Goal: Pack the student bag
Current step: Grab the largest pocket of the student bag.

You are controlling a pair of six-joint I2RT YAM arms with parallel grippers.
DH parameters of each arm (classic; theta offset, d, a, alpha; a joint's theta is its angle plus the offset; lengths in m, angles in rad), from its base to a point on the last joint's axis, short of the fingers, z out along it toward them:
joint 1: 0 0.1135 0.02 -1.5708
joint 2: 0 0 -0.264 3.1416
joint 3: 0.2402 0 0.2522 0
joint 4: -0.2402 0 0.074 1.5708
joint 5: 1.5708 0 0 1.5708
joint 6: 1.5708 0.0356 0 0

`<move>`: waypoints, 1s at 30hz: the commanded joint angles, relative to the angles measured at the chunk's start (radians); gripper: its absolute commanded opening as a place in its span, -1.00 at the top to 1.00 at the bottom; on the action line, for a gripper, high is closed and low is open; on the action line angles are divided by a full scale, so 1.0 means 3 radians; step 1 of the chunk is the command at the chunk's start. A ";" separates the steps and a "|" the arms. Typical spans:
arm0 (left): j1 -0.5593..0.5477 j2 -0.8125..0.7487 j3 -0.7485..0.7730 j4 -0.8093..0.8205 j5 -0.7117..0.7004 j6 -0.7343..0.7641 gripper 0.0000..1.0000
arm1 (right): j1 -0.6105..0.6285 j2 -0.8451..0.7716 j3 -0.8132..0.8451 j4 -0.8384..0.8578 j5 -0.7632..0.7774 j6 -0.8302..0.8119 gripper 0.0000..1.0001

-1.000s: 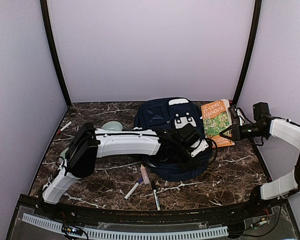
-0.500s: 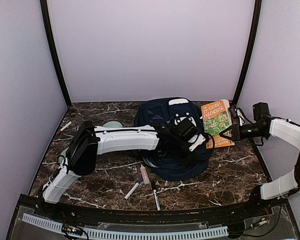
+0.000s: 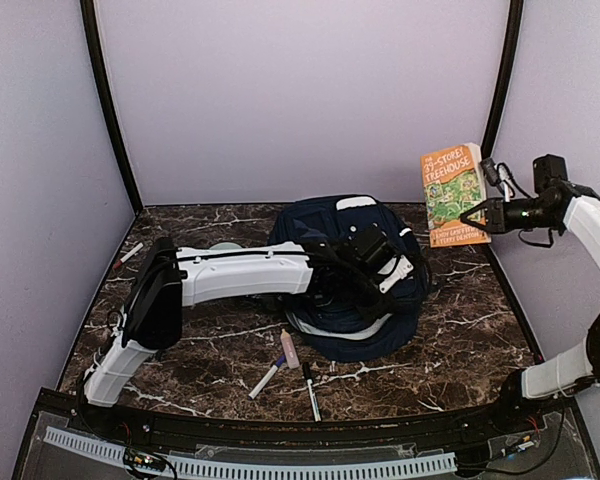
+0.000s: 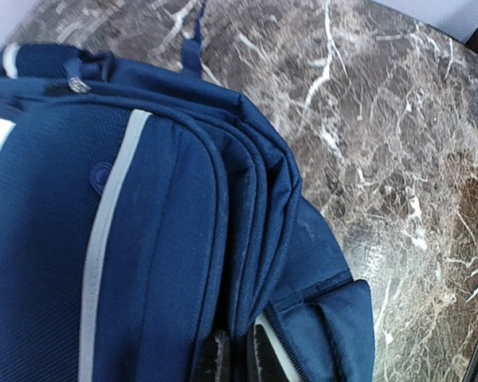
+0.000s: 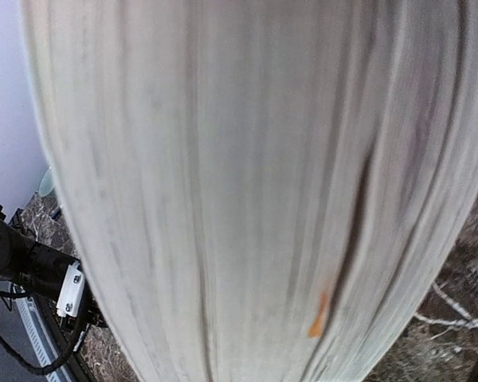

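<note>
The navy-blue student bag [image 3: 320, 230] lies at the table's middle back. My left gripper [image 3: 380, 265] is on its right side, shut on a fold of fabric by the zip edge, and a white lining strip [image 3: 340, 330] shows below. In the left wrist view the fingers [image 4: 215, 358] pinch the bag's [image 4: 159, 239] blue fold. My right gripper [image 3: 480, 215] is shut on an orange "Treehouse" book [image 3: 453, 195] and holds it upright in the air, right of the bag. In the right wrist view the book's page edges [image 5: 239, 191] fill the frame and hide the fingers.
A pink bottle [image 3: 289, 350], a white-and-blue pen [image 3: 265, 380] and a black pen [image 3: 311, 390] lie in front of the bag. Another marker [image 3: 128, 255] lies at the far left by the wall. The dark frame posts [image 3: 495, 90] stand near the raised book.
My right gripper has lifted the book off the table, up and toward the back right. My left gripper has shifted slightly back on the bag, pulling its fabric up.
</note>
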 commanded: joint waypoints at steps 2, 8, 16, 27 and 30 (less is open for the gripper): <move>0.0094 -0.0586 0.0135 0.0225 -0.0567 0.0218 1.00 | -0.0052 -0.0139 0.0554 -0.0753 -0.0295 -0.0336 1.00; 0.0223 -0.0713 0.0132 0.0356 -0.0660 0.0234 1.00 | -0.0055 -0.0263 0.0471 -0.1037 -0.0377 -0.0499 1.00; 0.0496 -0.0821 0.0266 0.0445 -0.0521 0.0328 1.00 | -0.0053 -0.0088 0.0580 -0.1783 -0.0508 -0.1326 1.00; 0.0795 -0.0821 0.0294 0.0697 -0.0229 0.0089 1.00 | 0.0168 -0.0257 0.0127 -0.1686 -0.0739 -0.1309 1.00; 0.0848 -0.0813 0.0269 0.0782 -0.0178 0.0022 1.00 | 0.0376 -0.0252 0.0012 -0.1529 -0.0656 -0.1248 1.00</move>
